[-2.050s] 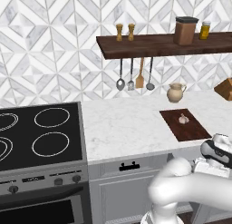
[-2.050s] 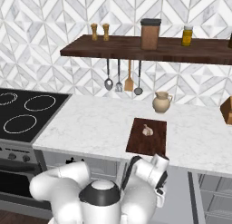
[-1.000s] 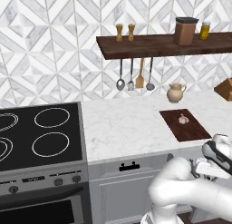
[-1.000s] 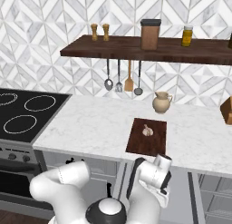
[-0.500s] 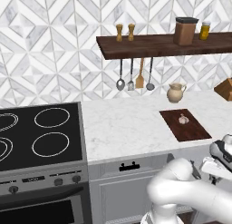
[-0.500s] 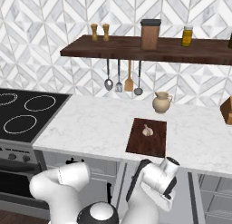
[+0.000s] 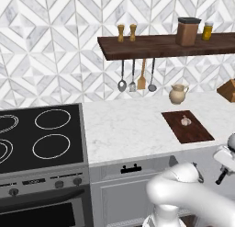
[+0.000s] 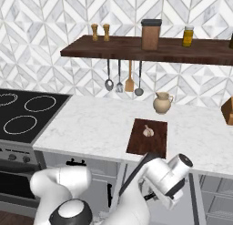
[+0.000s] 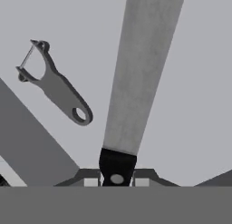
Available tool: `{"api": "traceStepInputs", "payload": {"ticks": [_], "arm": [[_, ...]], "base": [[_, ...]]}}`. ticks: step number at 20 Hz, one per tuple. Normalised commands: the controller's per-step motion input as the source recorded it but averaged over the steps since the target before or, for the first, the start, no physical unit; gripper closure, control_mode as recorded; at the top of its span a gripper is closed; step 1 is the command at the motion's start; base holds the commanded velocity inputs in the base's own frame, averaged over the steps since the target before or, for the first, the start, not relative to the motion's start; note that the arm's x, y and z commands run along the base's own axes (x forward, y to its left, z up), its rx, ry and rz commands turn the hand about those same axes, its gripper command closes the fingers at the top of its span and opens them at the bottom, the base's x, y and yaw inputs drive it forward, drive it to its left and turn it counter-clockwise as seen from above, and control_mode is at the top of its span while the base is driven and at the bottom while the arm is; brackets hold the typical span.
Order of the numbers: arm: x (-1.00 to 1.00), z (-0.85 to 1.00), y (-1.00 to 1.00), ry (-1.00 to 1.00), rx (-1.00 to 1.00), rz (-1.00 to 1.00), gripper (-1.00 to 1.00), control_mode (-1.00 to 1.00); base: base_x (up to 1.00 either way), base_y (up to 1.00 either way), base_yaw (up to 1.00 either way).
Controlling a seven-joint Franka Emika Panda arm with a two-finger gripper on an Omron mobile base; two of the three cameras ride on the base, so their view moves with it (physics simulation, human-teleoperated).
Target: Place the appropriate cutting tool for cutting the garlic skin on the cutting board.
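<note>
The garlic (image 7: pixel 185 121) (image 8: pixel 147 130) lies on the dark reddish-brown cutting board (image 7: pixel 195 133) (image 8: pixel 140 145) on the counter. My hand (image 7: pixel 225 158) (image 8: pixel 175 176) hangs low in front of the cabinets, below the counter's edge and nearer than the board. In the hand view my gripper (image 9: pixel 117 176) is shut on the black handle of a knife (image 9: pixel 140 73), whose long grey blade points away from the camera. A grey peeler (image 9: pixel 56 85) lies on a pale flat surface to the left of the blade.
A beige jug (image 7: pixel 177 93) stands behind the board. Utensils (image 7: pixel 137 79) hang under the dark wall shelf (image 7: pixel 160 46). A wooden block (image 7: pixel 228 89) sits at the counter's far right. The black stove (image 7: pixel 41 139) is to the left.
My hand has drifted slightly higher and to the right in front of the cabinets. The garlic and the board have stayed where they were.
</note>
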Motion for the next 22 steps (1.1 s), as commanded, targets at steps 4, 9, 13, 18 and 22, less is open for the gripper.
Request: {"api": "traceStepInputs", "payload": {"ticks": [4,9,13,18,22], "arm": [[-0.33,0.67,0.00,-0.01,0.00,-0.47,1.00,-1.00],[-0.17,0.85,0.06,-0.13,0.00,-0.39,1.00,-1.00],[0.00,0.89,0.31,-0.16,0.00,-0.31,1.00,-1.00],[0.36,0.63,0.67,-0.03,0.00,-0.25,1.00,-1.00],[0.76,0.35,0.32,0.06,0.00,-0.04,1.00,-1.00]], "base": [[0.00,0.00,0.00],[0.00,0.00,0.00],[0.00,0.00,0.00],[0.00,0.00,0.00],[0.00,0.00,0.00]]}}
